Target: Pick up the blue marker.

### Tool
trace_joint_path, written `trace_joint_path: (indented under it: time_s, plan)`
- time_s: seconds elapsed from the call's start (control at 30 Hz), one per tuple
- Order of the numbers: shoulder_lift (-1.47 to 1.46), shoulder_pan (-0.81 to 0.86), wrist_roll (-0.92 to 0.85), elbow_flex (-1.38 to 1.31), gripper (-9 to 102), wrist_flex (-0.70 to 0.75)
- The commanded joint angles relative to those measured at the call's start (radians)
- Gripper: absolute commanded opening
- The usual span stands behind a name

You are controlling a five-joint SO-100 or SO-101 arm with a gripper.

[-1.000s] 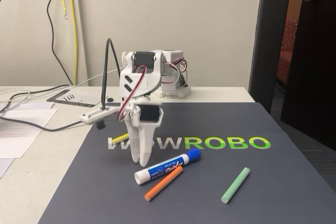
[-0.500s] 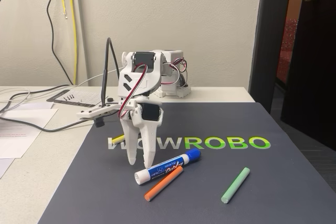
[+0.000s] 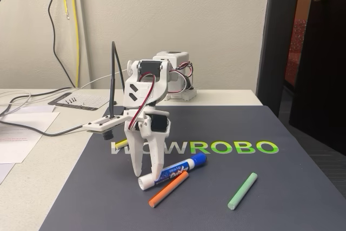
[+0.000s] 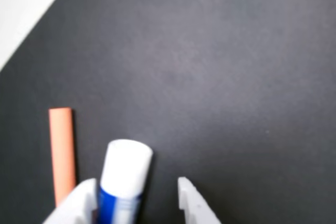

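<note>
Fixed view: gripper [image 3: 146, 179] is tips-down w/ fingers spread open, straddling the white near-left end of the blue marker [image 3: 175, 171], which lies flat on the dark mat [image 3: 303, 187] just beside the orange stick [image 3: 168, 189]; wrist view: marker butt [image 4: 125, 174] sits btwn the tips, nearer the left finger [image 4: 79, 203], prob. lined up for closing.

1. An orange stick [image 3: 168, 189] lies lower centre of the fixed view.
2. A green stick [image 3: 242, 191] lies lower right.
3. A yellow stick [image 3: 122, 143] sits centre-left.
4. Papers [image 3: 21, 131] rest on the counter [image 3: 48, 166], left edge.
</note>
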Motion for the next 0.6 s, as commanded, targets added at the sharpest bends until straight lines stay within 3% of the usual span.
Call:
trace_joint_path:
  time_s: [0.0, 0.37, 0.57]
  plan:
    - [0.038, -0.012, 0.000, -0.021, 16, 0.041]
    - [0.052, -0.021, 0.014, -0.021, 0, 0.101]
    - [0.080, -0.023, 0.109, -0.021, 0, 0.080]
